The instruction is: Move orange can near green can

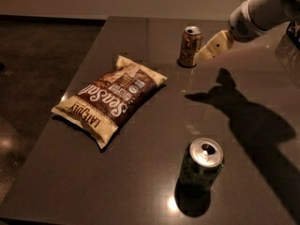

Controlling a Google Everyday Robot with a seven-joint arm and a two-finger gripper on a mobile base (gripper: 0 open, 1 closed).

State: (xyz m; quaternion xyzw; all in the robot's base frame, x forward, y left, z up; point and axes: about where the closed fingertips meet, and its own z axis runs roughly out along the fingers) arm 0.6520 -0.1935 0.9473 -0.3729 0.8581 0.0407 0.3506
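Observation:
The orange can [190, 46] stands upright at the far middle of the dark table [154, 172]. It is golden-brown with a silver top. The green can [201, 165] stands upright near the front, dark green and mottled, with a shiny opened top. My gripper [206, 53] comes in from the upper right on a white arm [262, 11]. Its pale tip is just to the right of the orange can, very close to it.
A brown and cream chip bag [110, 97] lies flat on the left half of the table. The table's left edge drops to a dark floor [37, 78]. The arm's shadow [243, 116] lies across the right side of the table.

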